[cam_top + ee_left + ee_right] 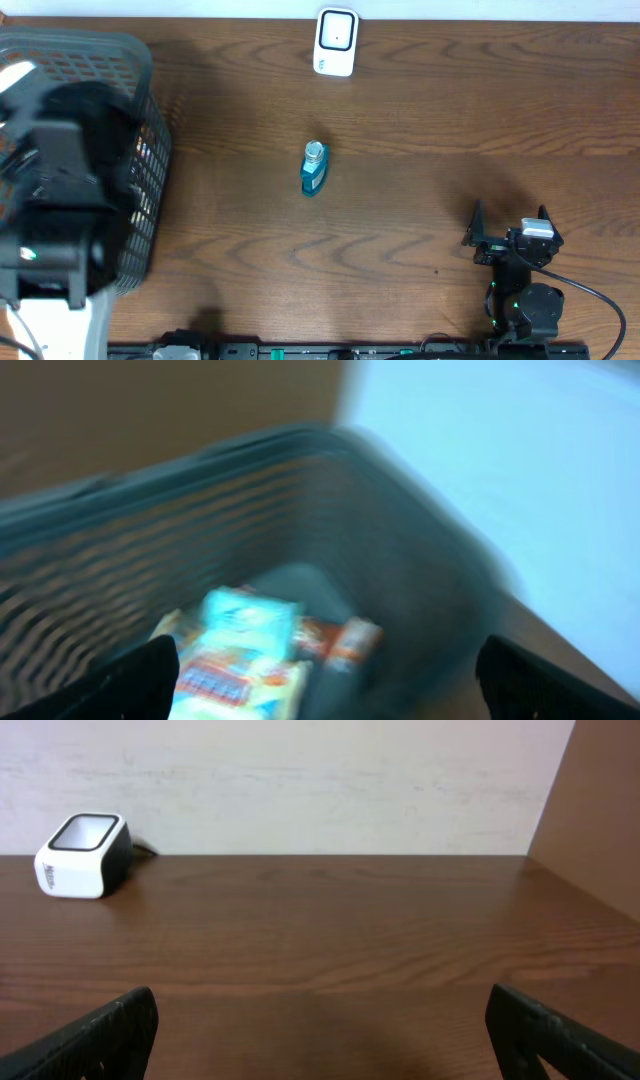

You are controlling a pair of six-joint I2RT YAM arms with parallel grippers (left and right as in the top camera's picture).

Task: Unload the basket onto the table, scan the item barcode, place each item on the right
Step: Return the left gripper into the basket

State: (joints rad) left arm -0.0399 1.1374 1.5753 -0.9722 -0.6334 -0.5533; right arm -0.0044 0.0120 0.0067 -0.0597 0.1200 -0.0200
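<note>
Left gripper (345, 682): spread wide, empty, hung over the basket (152, 150) holding snack packets (240, 650).
Right gripper (511, 228): wide open, held nothing.
Item: 1 teal bottle (314, 168) lay mid-table, well apart from the barcode scanner (336, 42).
Advice: grip the bottle's body, leaving its label bare and facing the scanner window.

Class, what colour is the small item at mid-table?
Teal item, pale cap; overhead view shows it best.

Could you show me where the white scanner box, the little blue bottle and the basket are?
white scanner (336, 42), overhead view, middle of its top face.
blue bottle (314, 170), overhead view, its body just below the cap.
basket (152, 170), overhead view, its mesh side wall.
</note>
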